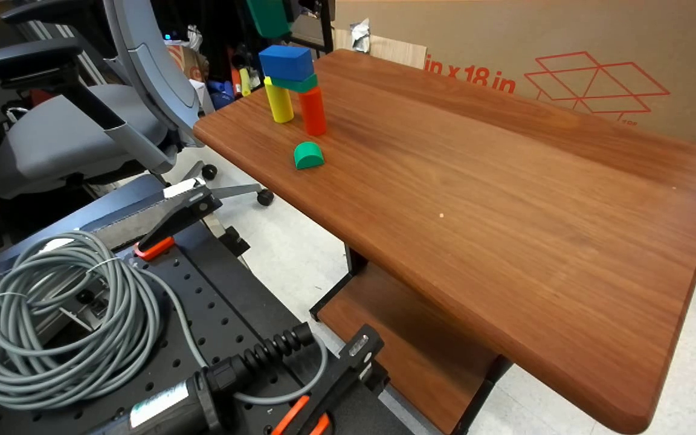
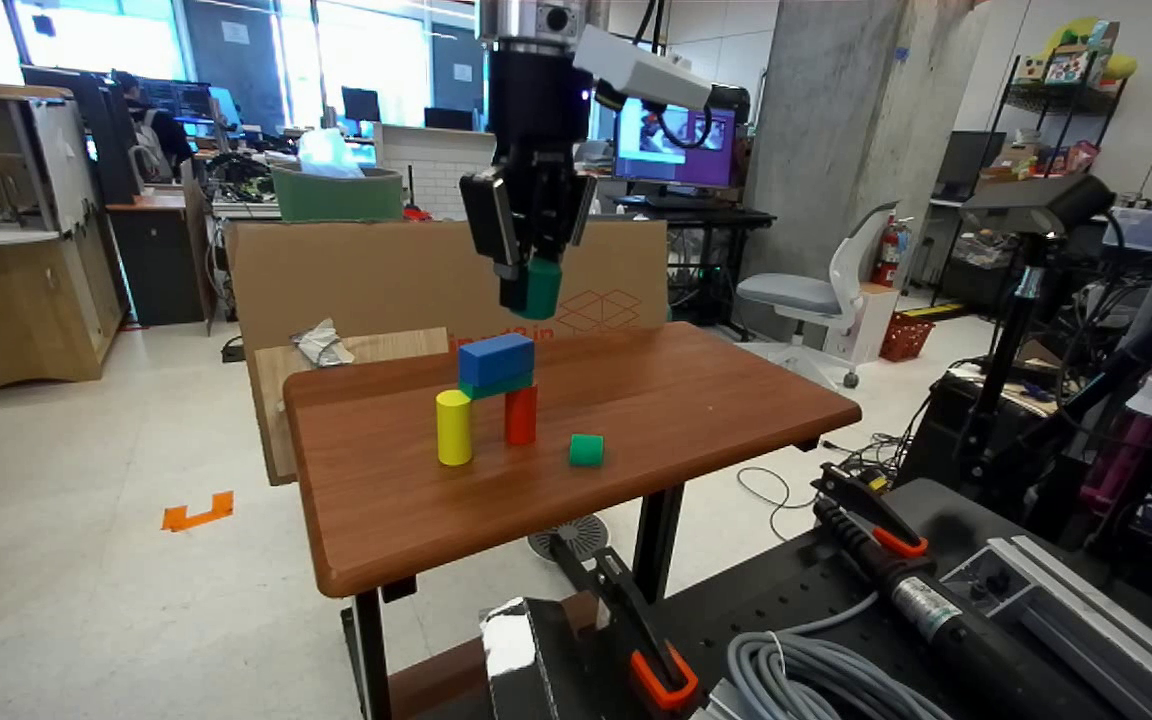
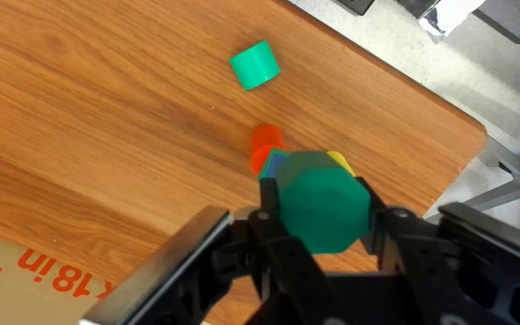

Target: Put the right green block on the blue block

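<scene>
My gripper [image 2: 536, 272] is shut on the right green block [image 2: 543, 290], a large upright faceted cylinder, and holds it in the air. This block also shows in the wrist view [image 3: 325, 212] between the fingers and at the top of an exterior view [image 1: 268, 17]. The blue block [image 1: 286, 63] lies below it and apart from it, also seen in an exterior view [image 2: 496, 360]. In the wrist view the held block hides most of the blue block [image 3: 277, 163]. The blue block rests on a flat green slab [image 1: 293, 84].
The slab bridges a yellow cylinder [image 2: 454, 428] and a red cylinder [image 2: 521, 415] standing on the wooden table [image 1: 505, 211]. A small half-round green block [image 3: 255, 65] lies on the table near them. A large cardboard box [image 1: 565, 36] stands behind the table.
</scene>
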Action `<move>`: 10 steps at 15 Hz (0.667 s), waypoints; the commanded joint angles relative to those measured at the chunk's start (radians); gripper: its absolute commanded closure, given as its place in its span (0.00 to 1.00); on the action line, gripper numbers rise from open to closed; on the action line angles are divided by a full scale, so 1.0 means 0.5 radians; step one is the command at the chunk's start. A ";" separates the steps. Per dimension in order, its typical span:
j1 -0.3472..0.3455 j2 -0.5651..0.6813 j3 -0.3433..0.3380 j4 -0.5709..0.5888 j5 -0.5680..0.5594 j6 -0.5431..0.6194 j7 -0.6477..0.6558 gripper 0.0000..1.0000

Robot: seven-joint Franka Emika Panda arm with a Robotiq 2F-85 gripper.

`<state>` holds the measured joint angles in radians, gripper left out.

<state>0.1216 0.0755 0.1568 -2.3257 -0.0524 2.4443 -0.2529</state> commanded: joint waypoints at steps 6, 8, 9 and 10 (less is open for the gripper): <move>0.034 0.126 -0.003 0.178 -0.083 -0.154 0.127 0.83; 0.040 0.179 -0.006 0.247 -0.118 -0.197 0.177 0.83; 0.045 0.204 -0.005 0.278 -0.135 -0.223 0.201 0.83; 0.049 0.228 -0.004 0.305 -0.146 -0.242 0.217 0.83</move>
<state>0.1289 0.1424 0.1597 -2.2427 -0.0954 2.3783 -0.1868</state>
